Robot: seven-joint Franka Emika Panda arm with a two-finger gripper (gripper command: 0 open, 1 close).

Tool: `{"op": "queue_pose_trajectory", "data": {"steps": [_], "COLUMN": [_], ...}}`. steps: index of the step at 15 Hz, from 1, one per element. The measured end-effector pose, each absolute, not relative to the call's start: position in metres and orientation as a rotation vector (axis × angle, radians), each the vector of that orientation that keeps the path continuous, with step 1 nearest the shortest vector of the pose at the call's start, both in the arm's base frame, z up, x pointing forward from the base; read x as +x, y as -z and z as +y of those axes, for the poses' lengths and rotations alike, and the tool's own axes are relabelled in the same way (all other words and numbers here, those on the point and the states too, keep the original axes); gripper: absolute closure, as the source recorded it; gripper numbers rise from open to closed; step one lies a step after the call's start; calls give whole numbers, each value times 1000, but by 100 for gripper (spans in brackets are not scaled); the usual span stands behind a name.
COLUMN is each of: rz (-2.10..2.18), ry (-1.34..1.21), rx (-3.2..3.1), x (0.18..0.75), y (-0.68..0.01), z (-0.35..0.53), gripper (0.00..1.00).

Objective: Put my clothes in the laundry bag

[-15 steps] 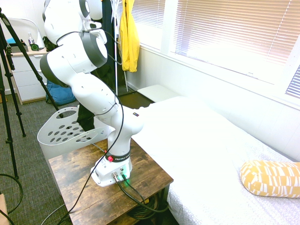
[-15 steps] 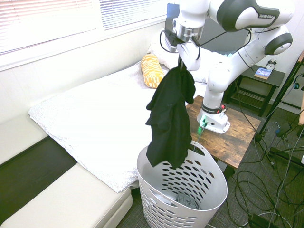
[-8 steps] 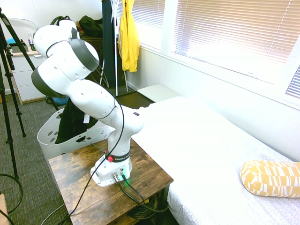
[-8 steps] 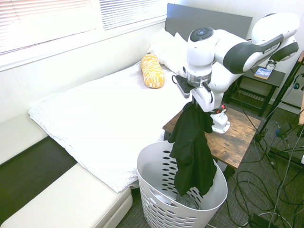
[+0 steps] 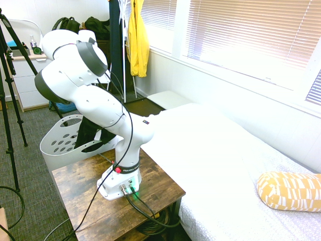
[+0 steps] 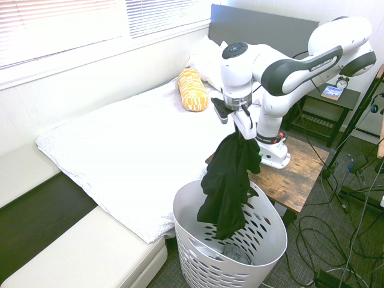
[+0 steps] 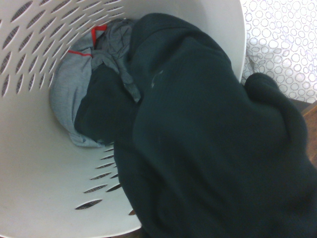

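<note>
While my tool (image 6: 241,127) pinches the top of the clothes (image 6: 229,180), they hang soft and floppy into the laundry bag (image 6: 271,241).

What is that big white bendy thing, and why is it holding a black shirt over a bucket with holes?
It is a robot arm bolted to a small wooden table beside a bed. Two pictures are taken from opposite sides of the room, and the third from a camera on the arm's wrist, looking straight down. At its tip is a gripper, a two-fingered pincher, which holds a black garment. The "bucket" is a white laundry basket. The cloth's lower end hangs inside it. A grey piece of clothing lies at the bottom.
</note>
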State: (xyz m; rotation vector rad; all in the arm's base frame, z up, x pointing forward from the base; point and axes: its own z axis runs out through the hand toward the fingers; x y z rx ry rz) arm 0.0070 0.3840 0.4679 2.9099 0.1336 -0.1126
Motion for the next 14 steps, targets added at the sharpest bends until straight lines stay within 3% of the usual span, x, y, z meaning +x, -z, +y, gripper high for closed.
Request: {"op": "queue_pose_trajectory", "data": {"steps": [5,14], "rz": [50,-574], "ry": [46,-145], "rx": [2930,2922], "x": [46,292], "y": [-474,-530], "z": [361,177], "gripper": [0,0]}}
